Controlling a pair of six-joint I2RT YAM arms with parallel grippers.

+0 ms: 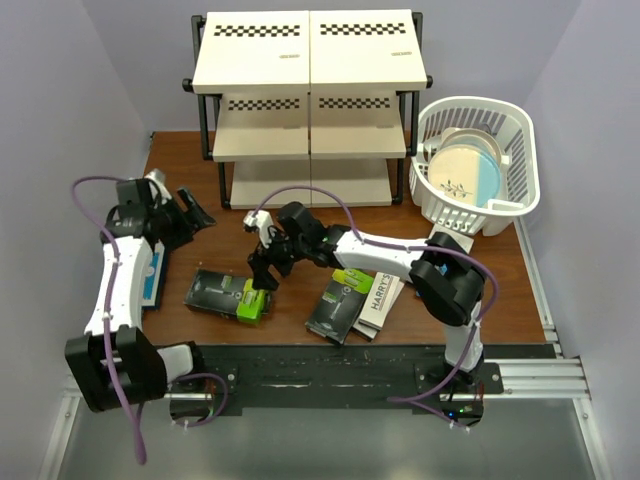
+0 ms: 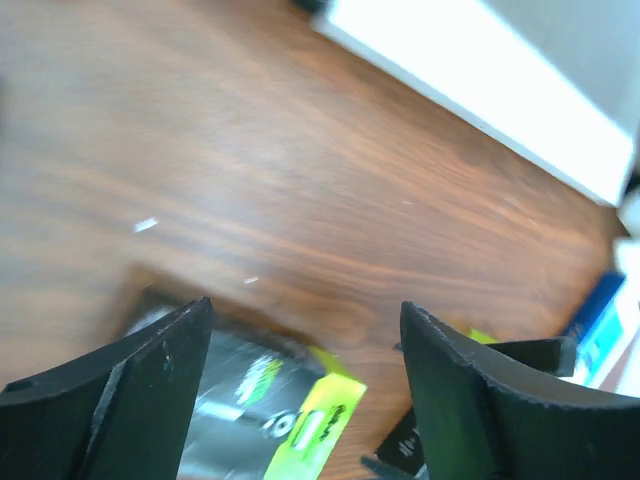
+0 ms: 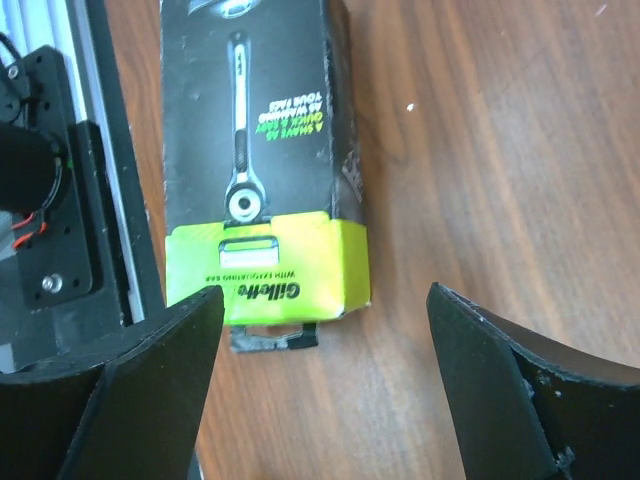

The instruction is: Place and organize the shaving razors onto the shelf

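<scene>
Seen from above, a brown wooden table (image 1: 185,165) carries a three-tier shelf (image 1: 310,50) at its far centre, and to the right of it a white plastic basket (image 1: 520,190) with a plate (image 1: 465,175) leaning inside. The razor boxes in view all lie on the table near the arms. The right gripper (image 1: 262,278) hangs over a black razor box with a lime-green end (image 1: 230,295), left of centre. Its wrist camera shows the jaws spread wide with nothing clamped, the lime end of that box lying flat just beyond the left finger. Further right are a second black and lime box (image 1: 335,303) and, touching it, a white HARRY'S box (image 1: 382,300). The left gripper (image 1: 200,213) hovers over bare wood at the far left, jaws also wide apart and holding nothing. A blue-and-white box (image 1: 152,280) lies partly under that arm
</scene>
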